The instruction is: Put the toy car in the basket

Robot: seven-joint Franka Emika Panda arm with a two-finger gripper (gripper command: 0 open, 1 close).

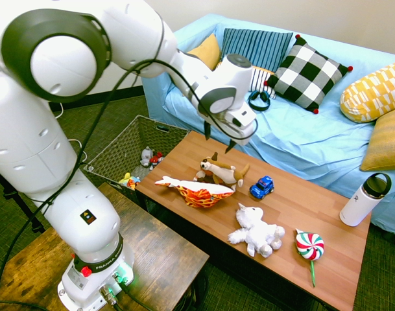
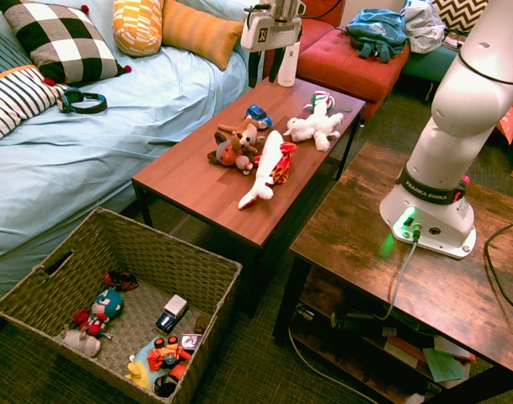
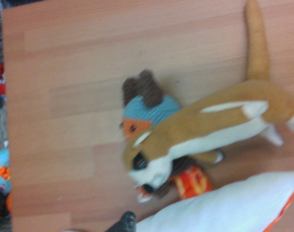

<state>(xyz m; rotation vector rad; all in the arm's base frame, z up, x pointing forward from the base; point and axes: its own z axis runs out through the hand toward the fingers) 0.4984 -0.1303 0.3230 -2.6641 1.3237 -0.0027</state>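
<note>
The small blue toy car (image 1: 262,187) (image 2: 258,115) stands on the wooden coffee table (image 1: 301,201), just beyond the plush dog away from the basket. My gripper (image 1: 218,137) (image 2: 264,72) hangs open and empty above the middle of the table's width, over the plush dog and a short way from the car. The woven wicker basket (image 1: 117,154) (image 2: 207,263) sits on the floor off the table's end and holds several small toys. In the wrist view the car is out of sight; that view shows the dog and the table top.
On the table lie a brown-and-white plush dog (image 1: 222,172) (image 3: 209,125), an orange-and-white plush fish (image 1: 197,191), a white plush animal (image 1: 257,234) and a striped lollipop (image 1: 309,246). A white bottle (image 1: 366,197) stands at the far corner. The blue sofa (image 1: 294,136) runs behind.
</note>
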